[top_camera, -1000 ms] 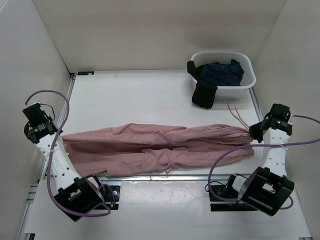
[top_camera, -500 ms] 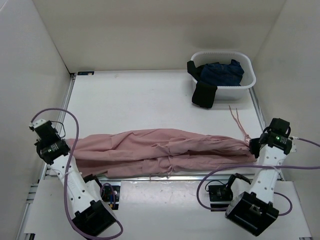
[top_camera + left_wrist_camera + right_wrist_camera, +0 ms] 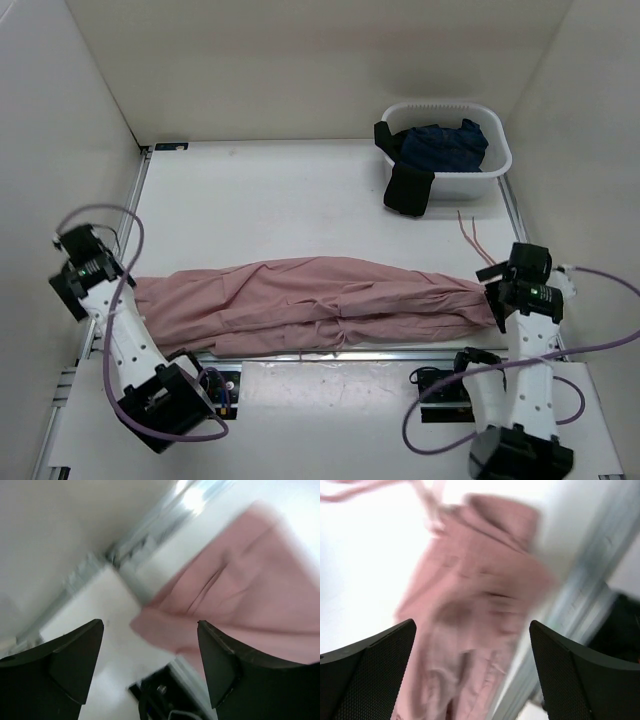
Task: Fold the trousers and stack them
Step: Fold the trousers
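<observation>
The dusty-pink trousers (image 3: 310, 305) lie stretched left to right along the table's near edge, folded lengthwise. Their waistband is at the right, and thin drawstrings (image 3: 470, 232) trail beyond it. My left gripper (image 3: 100, 290) hovers open just off the leg cuffs. In the left wrist view the cuff end (image 3: 250, 595) lies below the spread jaws of the left gripper (image 3: 150, 625), untouched. My right gripper (image 3: 497, 290) stands open over the waistband end. In the right wrist view the blurred trousers (image 3: 480, 580) lie under the right gripper (image 3: 472, 624), with nothing between its fingers.
A white basket (image 3: 495, 165) stands at the back right. It holds a dark navy garment (image 3: 445, 145), and a black garment (image 3: 408, 185) hangs over its front rim. A metal rail (image 3: 300, 355) runs along the near edge under the trousers. White walls close in on both sides.
Both grippers were shut on the trousers' ends and drew them toward the near edge. Both have now opened and let go, and the trousers rest on the table.
</observation>
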You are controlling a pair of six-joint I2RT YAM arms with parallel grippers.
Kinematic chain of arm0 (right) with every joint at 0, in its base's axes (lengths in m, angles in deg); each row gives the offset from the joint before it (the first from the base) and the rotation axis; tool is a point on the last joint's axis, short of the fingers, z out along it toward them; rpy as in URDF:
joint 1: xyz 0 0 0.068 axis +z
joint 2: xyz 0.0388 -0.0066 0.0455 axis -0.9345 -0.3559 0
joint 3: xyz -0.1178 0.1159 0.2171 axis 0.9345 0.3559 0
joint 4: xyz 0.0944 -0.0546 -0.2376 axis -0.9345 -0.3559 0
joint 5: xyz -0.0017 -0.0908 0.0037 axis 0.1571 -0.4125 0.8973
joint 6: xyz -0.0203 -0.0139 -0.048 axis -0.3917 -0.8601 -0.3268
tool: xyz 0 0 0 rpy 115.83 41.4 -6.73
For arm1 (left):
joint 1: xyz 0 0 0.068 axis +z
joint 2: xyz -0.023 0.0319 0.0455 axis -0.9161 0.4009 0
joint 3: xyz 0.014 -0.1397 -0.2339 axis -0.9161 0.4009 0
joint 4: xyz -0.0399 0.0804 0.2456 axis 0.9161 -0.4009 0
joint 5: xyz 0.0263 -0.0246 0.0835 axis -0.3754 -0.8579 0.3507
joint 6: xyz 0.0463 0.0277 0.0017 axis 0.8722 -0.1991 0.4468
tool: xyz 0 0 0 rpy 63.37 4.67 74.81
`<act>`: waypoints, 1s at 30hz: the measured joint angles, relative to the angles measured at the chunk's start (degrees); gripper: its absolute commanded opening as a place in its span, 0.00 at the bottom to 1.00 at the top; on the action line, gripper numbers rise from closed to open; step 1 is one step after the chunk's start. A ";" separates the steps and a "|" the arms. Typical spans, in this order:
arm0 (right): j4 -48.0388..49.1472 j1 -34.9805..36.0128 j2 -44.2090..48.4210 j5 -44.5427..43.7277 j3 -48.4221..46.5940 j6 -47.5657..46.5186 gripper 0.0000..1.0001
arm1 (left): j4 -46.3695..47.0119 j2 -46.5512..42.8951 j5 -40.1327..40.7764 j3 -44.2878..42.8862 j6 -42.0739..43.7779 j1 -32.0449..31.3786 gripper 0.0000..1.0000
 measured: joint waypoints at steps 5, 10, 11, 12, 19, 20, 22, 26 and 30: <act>3.96 20.55 -2.51 -8.96 -7.21 0.00 0.92 | 2.82 4.76 -5.86 -16.90 -0.15 -3.56 0.81; 6.21 42.66 -14.97 -17.25 -12.33 0.02 0.61 | 3.52 7.28 -5.92 -3.89 -0.22 -11.67 0.80; 6.84 46.49 -17.64 -18.40 -12.83 0.28 0.51 | 3.13 8.57 -6.05 -0.13 -0.17 -13.29 0.80; 7.32 50.21 -20.00 -19.23 -13.07 1.09 0.34 | 2.93 9.49 -6.05 3.32 -0.15 -14.71 0.80; 9.42 57.40 -30.38 -15.56 -5.86 6.88 0.02 | 8.57 12.17 -3.48 16.15 -0.13 -17.64 0.80; 10.43 55.87 -31.30 -13.42 -2.86 7.52 0.01 | 9.99 13.62 -2.97 16.85 -0.11 -17.68 0.80; 12.41 51.82 -33.05 -9.81 2.93 7.96 0.00 | 11.21 15.74 -1.79 15.98 0.48 -17.99 0.79; 13.64 43.76 -33.51 -3.87 3.63 7.06 0.00 | 10.86 23.82 -1.03 10.86 1.51 -18.34 0.77; 10.47 38.49 -42.91 -0.46 -4.22 4.26 0.00 | 10.19 34.03 -2.75 1.66 2.12 -19.12 0.77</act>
